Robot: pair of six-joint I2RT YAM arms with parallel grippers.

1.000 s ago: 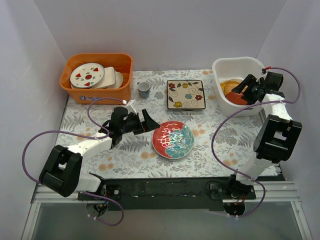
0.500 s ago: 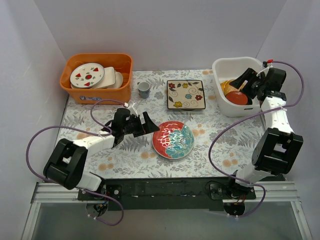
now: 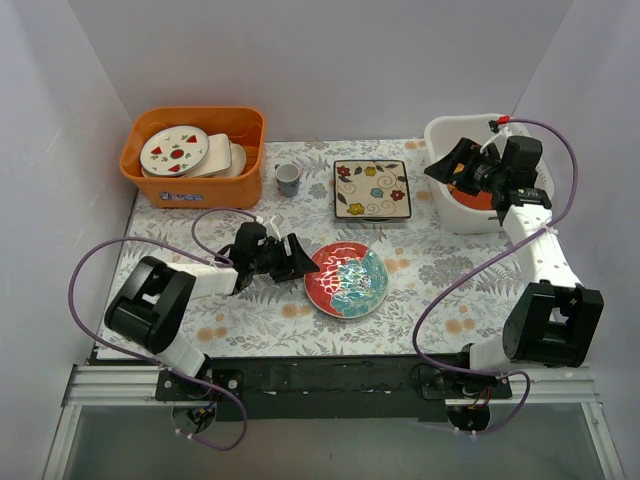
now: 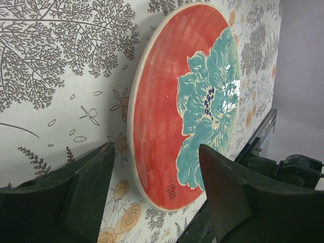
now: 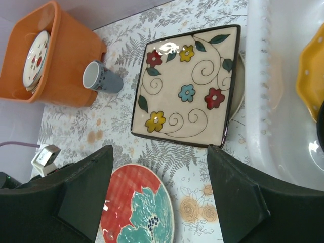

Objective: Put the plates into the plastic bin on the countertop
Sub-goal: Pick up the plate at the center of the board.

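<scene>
1. The round plate [image 3: 346, 280] lay flat on the worktop [image 3: 440, 285], near the middle and toward the front.
2. Behind it lay the square plate [image 3: 372, 189], with the cup [image 3: 288, 179] to that plate's left.
3. The plastic bin [image 3: 470, 222] stood at the back right, just right of the square plate, with a scalloped plate [image 5: 311, 66] inside.
4. The second bin [image 3: 195, 186] stood at the back left, holding stacked plates [image 3: 174, 149].
5. The left gripper [image 3: 300, 262] sat just left of the round plate; the right gripper [image 3: 447, 163] hung over the plastic bin's left rim.

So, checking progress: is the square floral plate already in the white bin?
No, the square floral plate lies on the countertop, left of the white bin.
</scene>
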